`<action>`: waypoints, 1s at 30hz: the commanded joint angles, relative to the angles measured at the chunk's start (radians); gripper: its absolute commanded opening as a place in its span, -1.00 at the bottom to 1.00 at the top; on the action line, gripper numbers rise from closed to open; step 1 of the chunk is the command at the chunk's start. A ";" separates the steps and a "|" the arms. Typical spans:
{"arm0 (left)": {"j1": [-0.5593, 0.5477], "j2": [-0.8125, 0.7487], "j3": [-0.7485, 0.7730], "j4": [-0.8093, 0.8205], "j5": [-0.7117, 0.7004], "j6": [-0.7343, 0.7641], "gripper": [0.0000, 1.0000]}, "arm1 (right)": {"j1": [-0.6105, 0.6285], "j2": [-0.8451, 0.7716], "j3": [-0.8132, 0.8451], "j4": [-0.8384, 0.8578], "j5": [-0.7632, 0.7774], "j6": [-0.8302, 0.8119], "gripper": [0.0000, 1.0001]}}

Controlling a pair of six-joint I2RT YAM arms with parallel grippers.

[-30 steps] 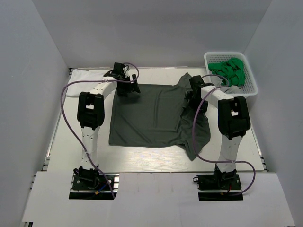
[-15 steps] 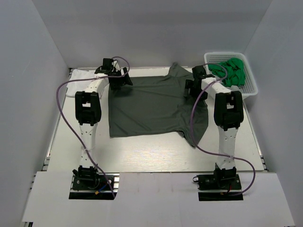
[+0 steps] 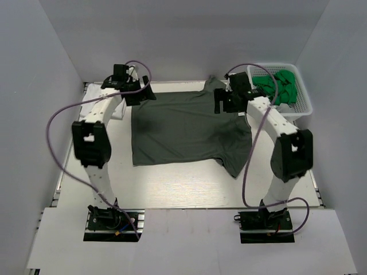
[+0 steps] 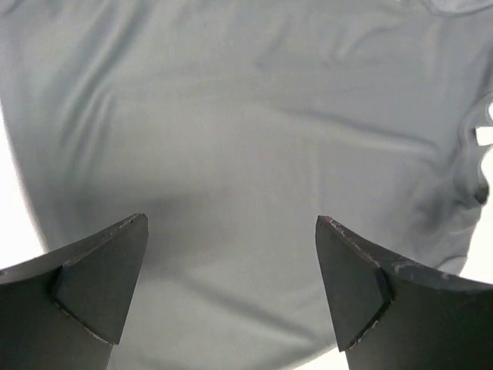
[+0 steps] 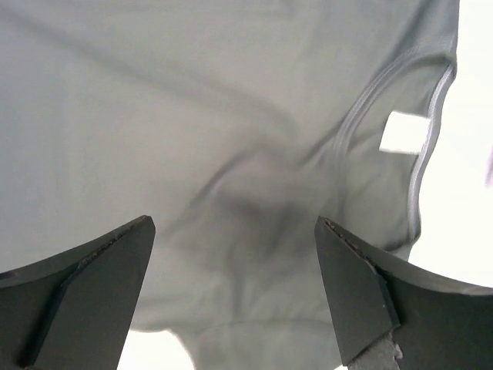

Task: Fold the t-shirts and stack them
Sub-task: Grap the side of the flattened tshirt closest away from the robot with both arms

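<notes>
The dark olive-grey t-shirt [image 3: 189, 129] lies spread flat on the white table, neck toward the right. It fills the left wrist view [image 4: 246, 154] and the right wrist view [image 5: 216, 139], where its round neck with a white label [image 5: 402, 132] shows. My left gripper [image 3: 139, 95] is open and empty above the shirt's far left corner. My right gripper [image 3: 225, 103] is open and empty above the shirt's far right part near the neck. A white t-shirt [image 3: 94, 106] lies at the far left, partly hidden by the left arm.
A white basket [image 3: 304, 103] holding green cloth [image 3: 278, 86] stands at the far right corner. White walls close in the table on the left, back and right.
Both arms have reached farther back and lifted off the shirt. The shirt's far edge has been drawn back and flattened; both grippers now hang open over it.
</notes>
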 commanded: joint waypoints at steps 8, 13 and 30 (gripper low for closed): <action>-0.003 -0.863 -0.870 -0.098 -0.340 -0.312 1.00 | 0.026 -0.528 -0.598 -0.142 -0.042 0.333 0.81; -0.003 -0.997 -1.098 -0.099 -0.345 -0.371 1.00 | 0.026 -0.662 -0.809 -0.156 -0.100 0.471 0.81; 0.006 -0.730 -1.221 0.104 -0.274 -0.457 0.49 | 0.025 -0.642 -0.882 -0.116 -0.087 0.511 0.81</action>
